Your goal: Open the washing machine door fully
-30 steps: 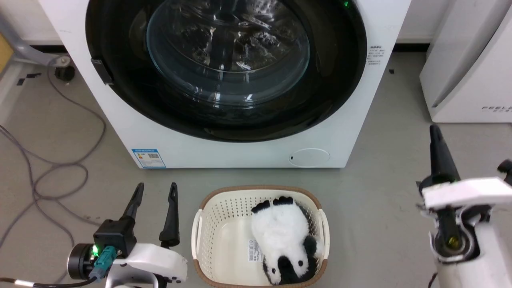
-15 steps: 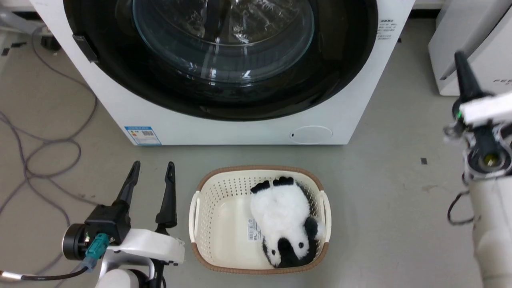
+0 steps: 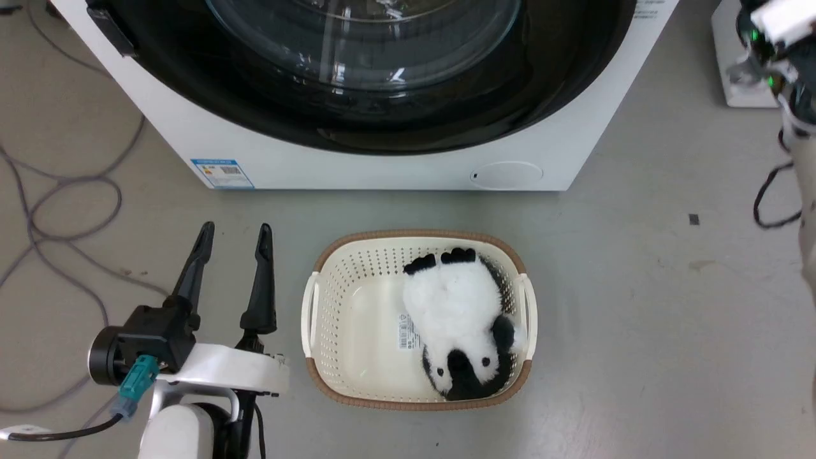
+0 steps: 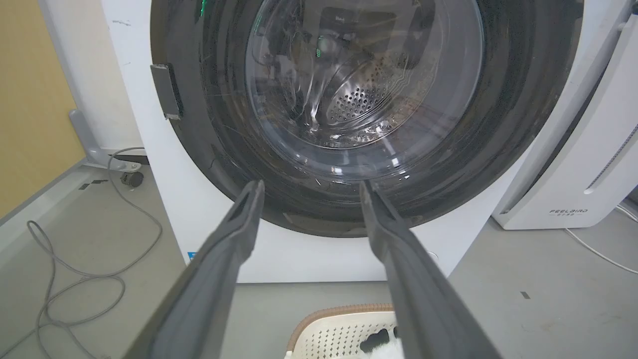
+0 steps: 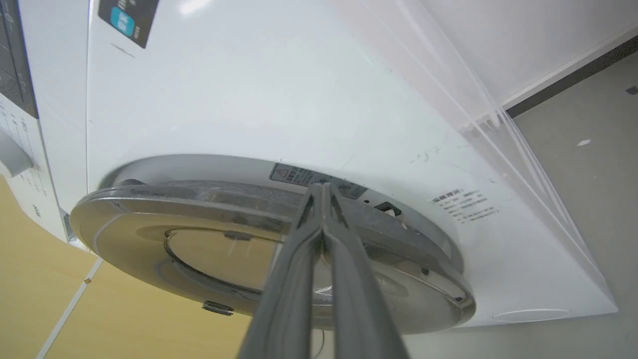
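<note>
The washing machine [image 3: 357, 171] stands at the top of the head view, its glossy black door [image 3: 446, 111] with the clear glass bowl facing me. The door [image 4: 518, 99] stands slightly ajar, with the steel drum showing through the glass in the left wrist view. My left gripper [image 3: 236, 228] hovers open over the floor, short of the machine and left of the basket, holding nothing. My right gripper [image 5: 323, 187] is shut, its tips at the rim of the door [image 5: 149, 234], by the gap to the white front [image 5: 249, 89].
A cream basket [image 3: 313, 299] holding a panda plush [image 3: 456, 299] sits on the floor before the machine. Grey cables [image 3: 70, 191] loop at the left. A white slanted appliance [image 4: 588, 164] stands to the machine's right. My right arm's wrist [image 3: 771, 25] is at the upper right.
The head camera has tilted down, shifting the whole scene. My right arm has moved forward, up the head view, to the door's right side. The left gripper has stayed open in place.
</note>
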